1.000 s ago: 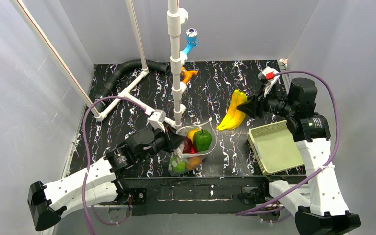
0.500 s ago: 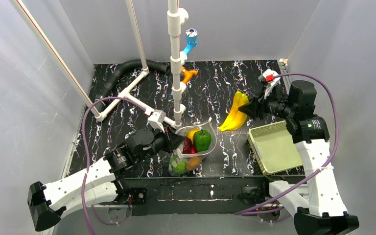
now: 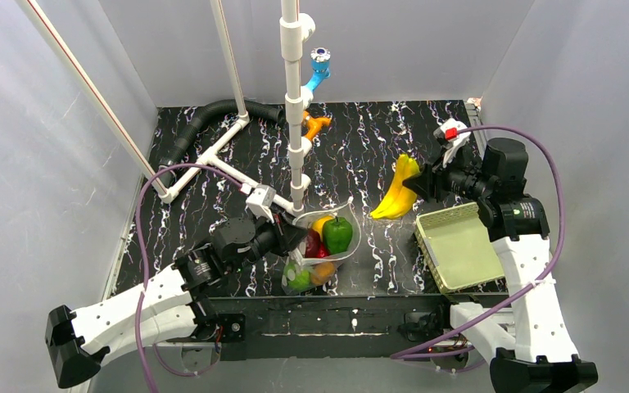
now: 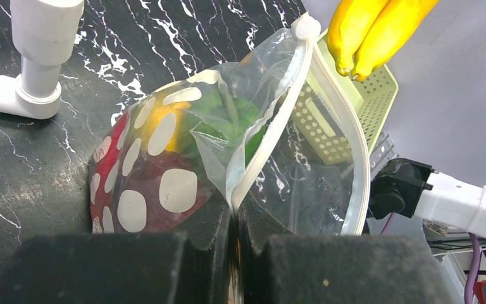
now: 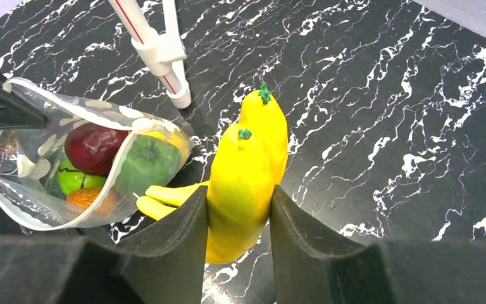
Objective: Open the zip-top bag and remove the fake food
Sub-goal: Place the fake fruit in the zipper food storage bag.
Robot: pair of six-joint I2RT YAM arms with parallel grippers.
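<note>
Between grey walls (image 3: pixel 49 164), black tabletop (image 3: pixel 360 155) (white-veined) under zip-top bag (image 3: pixel 328 254).

Your station is a robot test cell in a lab: plain grey walls (image 3: pixel 41 205) close in a black marbled counter (image 3: pixel 360 147), a white pipe frame (image 3: pixel 293 123) stands on it, and purple cables (image 3: pixel 138 246) run along two arms (image 3: pixel 131 307).

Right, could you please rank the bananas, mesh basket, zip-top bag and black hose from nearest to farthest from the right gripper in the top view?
1. Bananas, clamped in the right gripper itself.
2. Mesh basket, right side, just toward the arm bases.
3. Zip-top bag, table centre, pinched by the left gripper.
4. Black hose, far left corner.
</note>
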